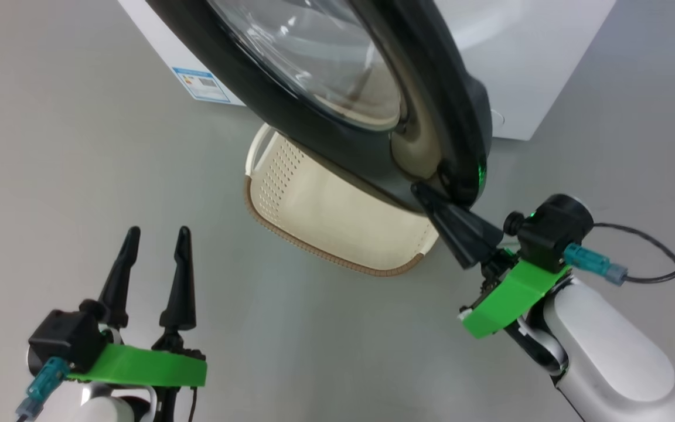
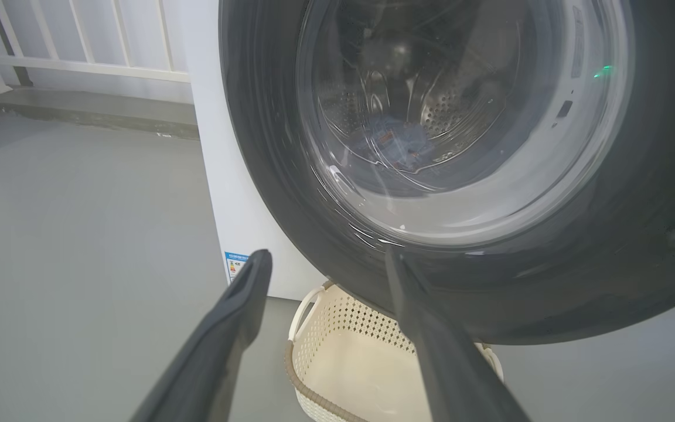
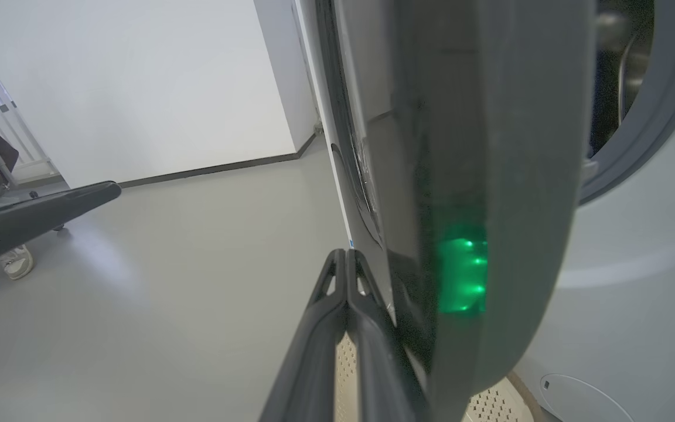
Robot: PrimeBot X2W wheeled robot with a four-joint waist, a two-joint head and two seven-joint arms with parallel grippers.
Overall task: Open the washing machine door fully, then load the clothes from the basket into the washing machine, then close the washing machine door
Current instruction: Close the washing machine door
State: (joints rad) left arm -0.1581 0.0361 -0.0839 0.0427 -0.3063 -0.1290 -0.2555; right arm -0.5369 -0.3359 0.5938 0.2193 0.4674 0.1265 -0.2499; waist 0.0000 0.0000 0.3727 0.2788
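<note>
Currently the right gripper [image 1: 424,196] is clenched, its fingers [image 3: 320,334] pressed together with nothing between them, tips touching the lower black rim of the washing machine door [image 1: 337,82]. The door stands away from the washing machine [image 1: 525,58]; the right wrist view shows a gap at the gasket [image 3: 660,117]. The left gripper [image 1: 158,234] is released, jaws spread, at near left, apart from everything. The basket [image 1: 314,249] sits on the floor [image 1: 79,176] under the door. The clothes [image 2: 399,146] lie in the drum [image 2: 449,105], seen through the door glass.
</note>
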